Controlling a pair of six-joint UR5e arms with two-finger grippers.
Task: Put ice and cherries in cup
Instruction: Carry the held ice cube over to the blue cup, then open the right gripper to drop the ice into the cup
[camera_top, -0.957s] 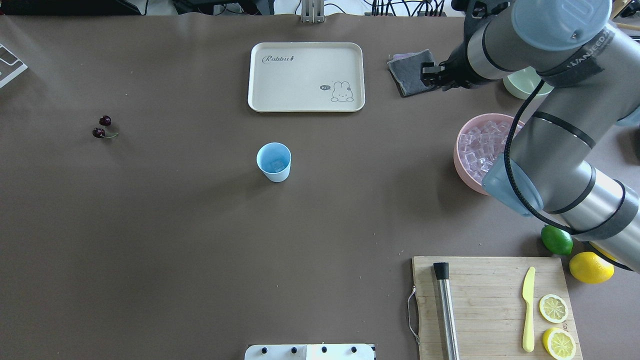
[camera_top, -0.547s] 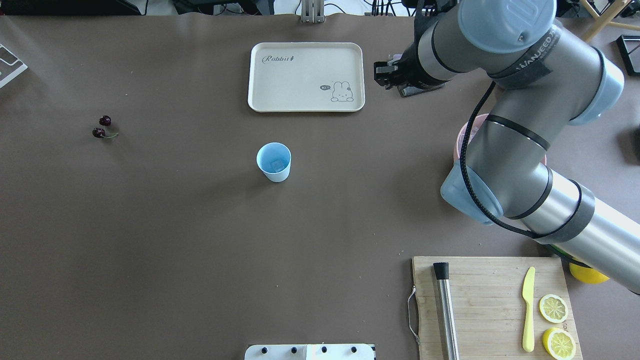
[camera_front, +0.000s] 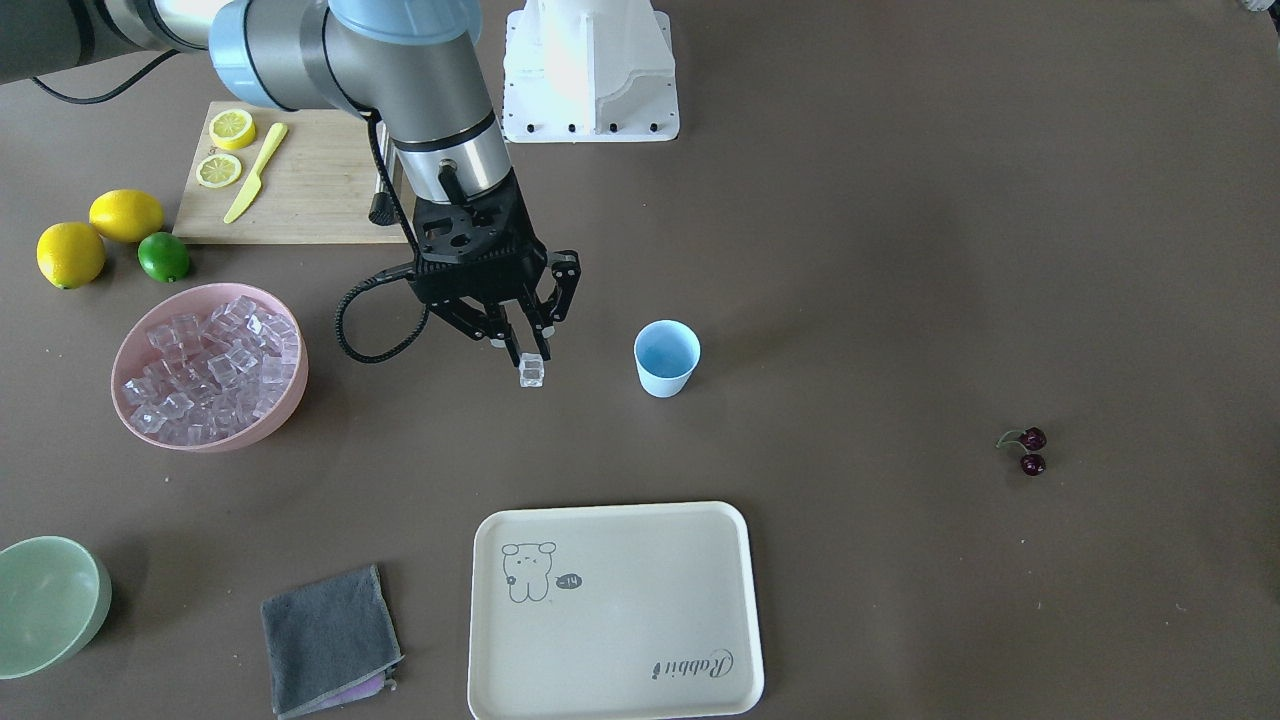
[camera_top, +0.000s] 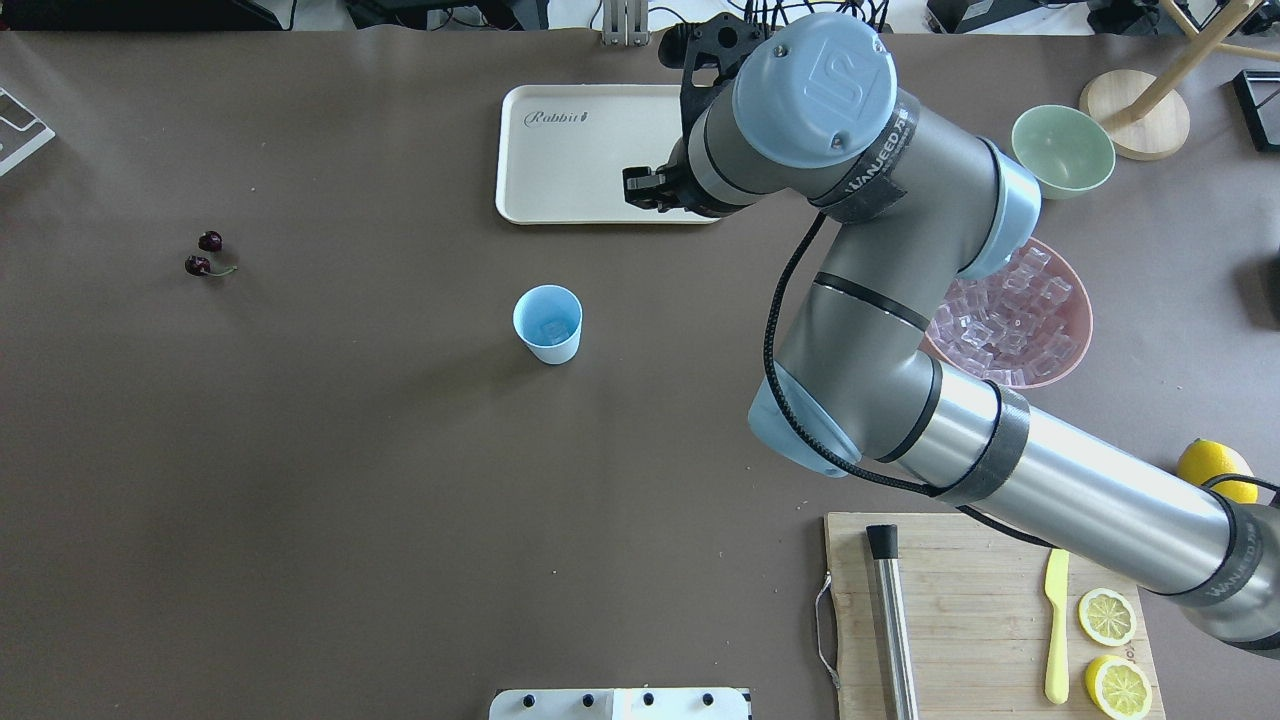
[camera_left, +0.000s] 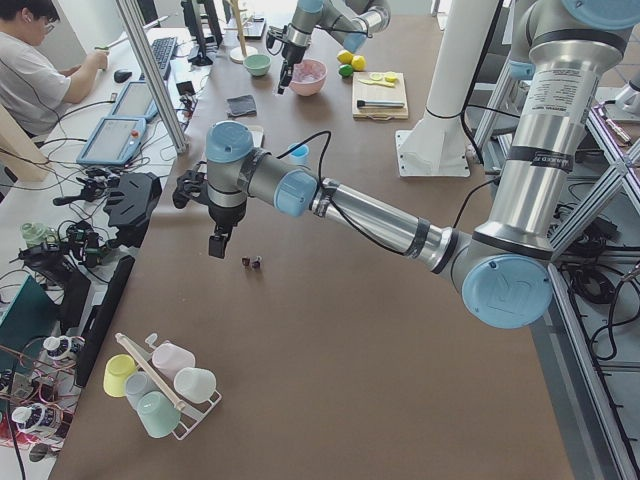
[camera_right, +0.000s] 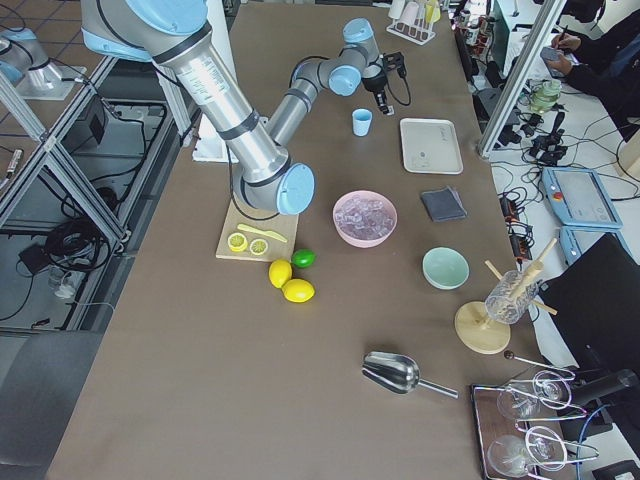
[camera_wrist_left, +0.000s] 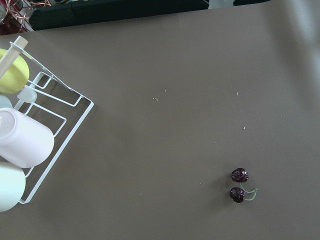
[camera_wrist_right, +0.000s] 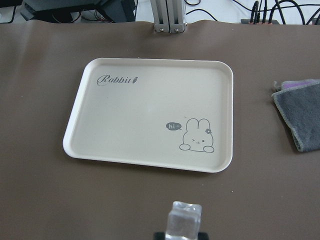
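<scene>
Right gripper (camera_front: 524, 350) and ice cube (camera_front: 531, 372), front-facing view: the cube is clamped between the two fingertips, which are closed on its upper part, so that it hangs below them. In the overhead view the same gripper (camera_top: 645, 188) is partly hidden under its own arm. The held cube is also seen at the bottom edge of the right wrist view (camera_wrist_right: 184, 220), with the cream tray (camera_wrist_right: 150, 115) lying beyond it on the far side of the table (camera_top: 400, 480). The cube is carried to the right of the cup (camera_top: 548, 323), between it and the pink bowl (camera_top: 1086, 320), and not over the cup's mouth. The cup stands upright near the middle of the table, just nearer than the tray, and a single cube (camera_top: 551, 328) is visible inside it. The remaining ice (camera_front: 210, 365) is heaped in the pink bowl on the right side of the table. The cherries (camera_top: 205, 255) lie on the bare table at the far left, well apart from the cup, joined by their stems; they appear again at the lower right of the left wrist view (camera_wrist_left: 239, 184). The left gripper (camera_left: 217, 245) is shown only in the left side view, hanging above the table near the cherries; whether its fingers are apart or together cannot be told.
</scene>
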